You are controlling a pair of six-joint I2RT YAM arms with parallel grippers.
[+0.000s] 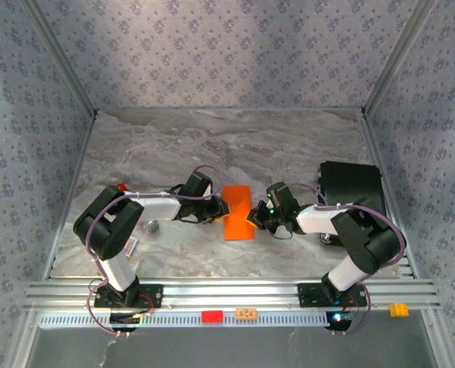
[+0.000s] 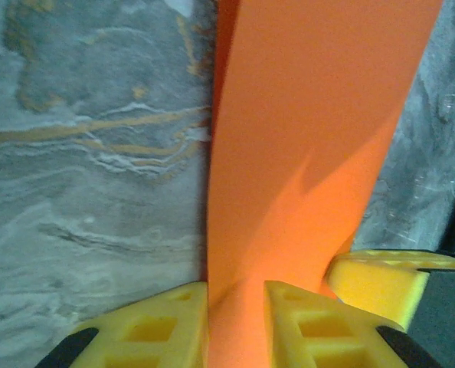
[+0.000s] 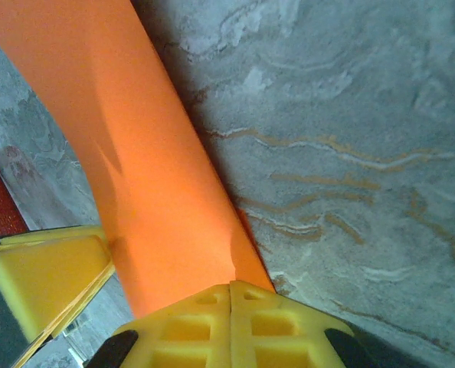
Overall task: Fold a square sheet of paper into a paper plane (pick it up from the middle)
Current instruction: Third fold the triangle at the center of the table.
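1. At the left of the top view, a small red piece (image 1: 122, 187) sits on the marbled worktop (image 1: 174, 146). A grey round thing (image 1: 152, 226) and a white card (image 1: 132, 245) lie lower down, beside the left arm.
2. The left end effector (image 1: 218, 208) meets the left edge of the square sheet of paper (image 1: 237, 212). The sheet lies at the frame's centre, folded to a narrow upright rectangle.
3. In the left wrist view, its 2 yellow fingers (image 2: 158, 330) stand slightly apart. Orange paper fills the gap between them, but they don't pinch the sheet yet.
4. The right end effector (image 1: 256, 217) meets the sheet's right edge. In the right wrist view its fingers (image 3: 181, 330) are pressed together, with the paper's edge caught at their tips.
5. A black box (image 1: 351, 188) sits at the right of the worktop.
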